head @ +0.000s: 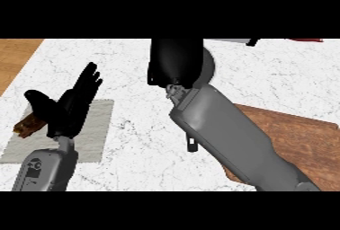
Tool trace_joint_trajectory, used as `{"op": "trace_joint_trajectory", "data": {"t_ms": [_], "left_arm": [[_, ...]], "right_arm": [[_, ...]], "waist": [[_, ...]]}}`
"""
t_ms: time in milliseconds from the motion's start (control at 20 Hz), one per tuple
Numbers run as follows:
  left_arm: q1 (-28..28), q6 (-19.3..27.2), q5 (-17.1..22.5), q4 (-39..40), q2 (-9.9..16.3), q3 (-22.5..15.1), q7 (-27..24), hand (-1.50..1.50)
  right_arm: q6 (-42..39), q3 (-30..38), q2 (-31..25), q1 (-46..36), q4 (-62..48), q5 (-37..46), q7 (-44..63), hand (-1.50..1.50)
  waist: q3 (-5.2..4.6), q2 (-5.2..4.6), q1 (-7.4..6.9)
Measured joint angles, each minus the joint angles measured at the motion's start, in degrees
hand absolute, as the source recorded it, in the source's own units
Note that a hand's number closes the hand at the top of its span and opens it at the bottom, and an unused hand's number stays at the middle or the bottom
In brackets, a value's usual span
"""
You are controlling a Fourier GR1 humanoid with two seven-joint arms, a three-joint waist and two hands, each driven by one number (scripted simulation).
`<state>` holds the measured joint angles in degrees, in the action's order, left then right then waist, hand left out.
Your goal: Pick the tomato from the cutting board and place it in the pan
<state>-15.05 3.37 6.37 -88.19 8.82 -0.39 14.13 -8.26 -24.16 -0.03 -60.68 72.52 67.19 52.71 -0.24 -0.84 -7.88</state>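
My right hand [175, 63] hangs over the middle of the counter's far part, seen from its back. It covers most of a dark round pan [210, 68], of which only a curved edge shows at the hand's right. A short black piece [192, 144] sticks out from under my right forearm; it may be the pan's handle. The wooden cutting board [299, 137] lies at the right, partly under the forearm. No tomato shows in view. My left hand [69, 108] rests open at the left, fingers up.
A grey mat [93, 130] lies at the left under my left hand, with a brown object [26, 126] at its left edge. A wooden strip [16, 54] borders the counter's far left. Small red and white items [302, 40] show at the far right edge.
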Motion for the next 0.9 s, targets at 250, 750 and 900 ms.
{"op": "trace_joint_trajectory", "data": {"t_ms": [250, 750, 900], "left_arm": [[-0.56, 0.43, 0.0, 0.1, 0.79, 1.32, 0.51, 0.0], [2.43, 0.07, 0.86, -1.31, 1.52, 3.34, -0.5, 0.0], [2.77, 0.21, 0.59, -1.77, 1.22, 3.09, -0.71, 0.0]], "right_arm": [[8.59, -0.42, -0.04, -7.33, -11.02, -5.02, 2.83, 1.5], [27.13, 5.84, -0.18, -10.39, -33.22, -9.35, -10.67, 1.5], [31.48, 7.68, -0.07, -10.3, -38.87, -11.65, -16.84, 1.5]], "waist": [[0.07, -0.1, 1.74], [0.18, -0.15, 4.39], [0.2, -0.31, 4.25]]}}
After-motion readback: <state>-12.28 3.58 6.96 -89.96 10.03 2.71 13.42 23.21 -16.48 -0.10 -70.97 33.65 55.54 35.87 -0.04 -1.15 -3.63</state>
